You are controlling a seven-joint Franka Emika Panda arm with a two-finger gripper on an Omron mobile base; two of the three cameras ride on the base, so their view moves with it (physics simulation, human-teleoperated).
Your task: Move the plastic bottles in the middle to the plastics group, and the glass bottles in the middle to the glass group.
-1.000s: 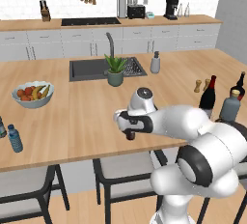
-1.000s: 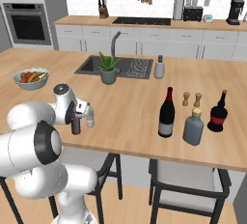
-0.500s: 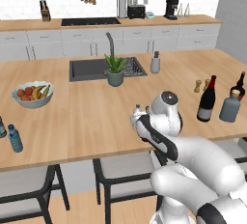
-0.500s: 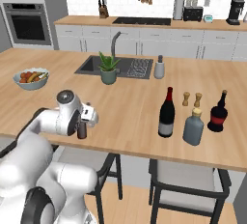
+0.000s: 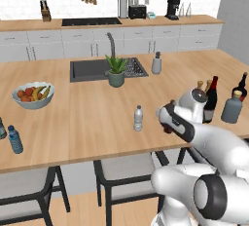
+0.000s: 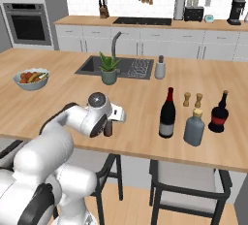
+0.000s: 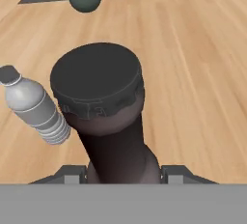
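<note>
While my hand (image 7: pixel 123 177) clamps the brown bottle (image 7: pixel 103 107), the clear bottle (image 7: pixel 34 107) at nine o'clock remains unsorted.

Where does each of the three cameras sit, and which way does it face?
Left base view: behind the arm's left, facing the island; the white arm rises lower right toward the clear water bottle.
Right base view: behind its right, same island; the arm rises lower left, the tool at the brown bottle, right of it the wine bottle.
Hand view: on the hand, looking down the brown bottle's cap.
Shared: the potted plant shows in both base views.
</note>
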